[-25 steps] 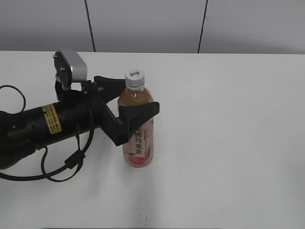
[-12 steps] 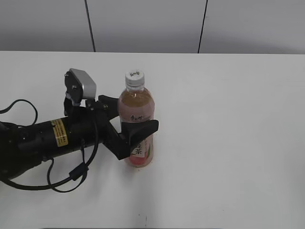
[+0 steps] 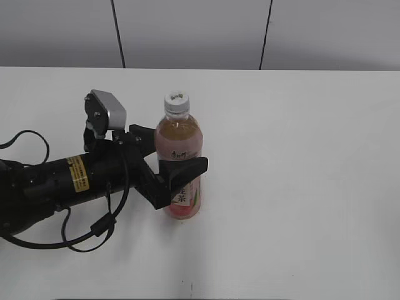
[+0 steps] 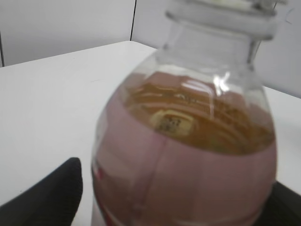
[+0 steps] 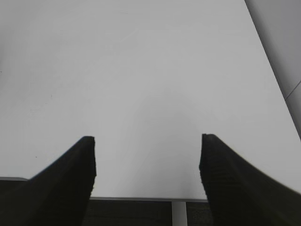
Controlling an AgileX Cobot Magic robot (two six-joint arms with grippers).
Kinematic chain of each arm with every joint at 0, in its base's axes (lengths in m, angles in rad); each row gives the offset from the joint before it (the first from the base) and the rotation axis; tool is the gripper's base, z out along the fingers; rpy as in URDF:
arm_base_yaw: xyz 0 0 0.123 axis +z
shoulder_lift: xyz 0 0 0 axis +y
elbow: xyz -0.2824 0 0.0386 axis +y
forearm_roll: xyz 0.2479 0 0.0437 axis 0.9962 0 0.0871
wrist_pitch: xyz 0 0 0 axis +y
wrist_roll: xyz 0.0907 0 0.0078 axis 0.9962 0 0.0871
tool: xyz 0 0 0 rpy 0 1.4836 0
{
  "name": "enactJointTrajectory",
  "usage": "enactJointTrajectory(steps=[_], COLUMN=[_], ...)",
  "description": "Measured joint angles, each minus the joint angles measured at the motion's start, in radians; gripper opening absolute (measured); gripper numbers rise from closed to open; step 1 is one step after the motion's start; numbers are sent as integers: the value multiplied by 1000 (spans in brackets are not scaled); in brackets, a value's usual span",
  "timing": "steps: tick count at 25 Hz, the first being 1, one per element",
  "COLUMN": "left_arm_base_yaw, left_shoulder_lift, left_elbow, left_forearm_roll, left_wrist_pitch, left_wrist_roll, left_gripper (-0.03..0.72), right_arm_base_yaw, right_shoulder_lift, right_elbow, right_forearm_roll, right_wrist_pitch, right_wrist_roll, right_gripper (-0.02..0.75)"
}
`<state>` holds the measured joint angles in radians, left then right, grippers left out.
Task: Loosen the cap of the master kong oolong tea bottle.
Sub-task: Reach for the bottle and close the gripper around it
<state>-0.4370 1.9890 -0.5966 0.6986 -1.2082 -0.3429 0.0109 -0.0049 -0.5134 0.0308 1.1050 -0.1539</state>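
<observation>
The master kong oolong tea bottle (image 3: 182, 187) stands upright on the white table (image 3: 300, 156), with its white cap (image 3: 177, 103) on top. My left gripper (image 3: 178, 150) reaches in from the left and straddles the bottle at label height, one finger in front and one behind. In the left wrist view the bottle (image 4: 188, 155) fills the frame with the cap (image 4: 221, 14) at the top. A thin gap shows between the left finger (image 4: 47, 197) and the bottle, so the jaws are open. My right gripper (image 5: 148, 141) is open and empty and does not show in the exterior view.
The right gripper hangs over the table's near edge (image 5: 141, 197), with bare white tabletop (image 5: 141, 70) ahead of it. A black cable (image 3: 94, 219) loops beside the left arm. A grey panelled wall (image 3: 187, 31) runs behind the table.
A second ago the left gripper straddled the bottle's shoulder; it has since dropped to label height and the arm has lowered. Nothing has moved in the last half second.
</observation>
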Motion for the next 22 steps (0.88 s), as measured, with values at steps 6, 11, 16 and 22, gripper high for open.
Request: enactJointTrajectory(steps=[6,11,16,22], left_arm_base_yaw=[0,0,0,0], left_shoulder_lift=[-9,-21,-21,-21], left_elbow=[0,0,0,0], left_forearm_roll=[24,25,25,25], left_wrist_pitch=[0,-1,-1,-1], left_wrist_roll=[0,0,0,0], left_gripper=[564,564,563,496], right_arm_base_yaw=[0,0,0,0], right_shoulder_lift=[0,0,0,0], right_elbow=[0,0,0,0], right_forearm_roll=[0,0,0,0], right_wrist_pitch=[0,0,0,0], right_wrist_roll=[0,0,0,0], right_gripper=[525,525,525,525])
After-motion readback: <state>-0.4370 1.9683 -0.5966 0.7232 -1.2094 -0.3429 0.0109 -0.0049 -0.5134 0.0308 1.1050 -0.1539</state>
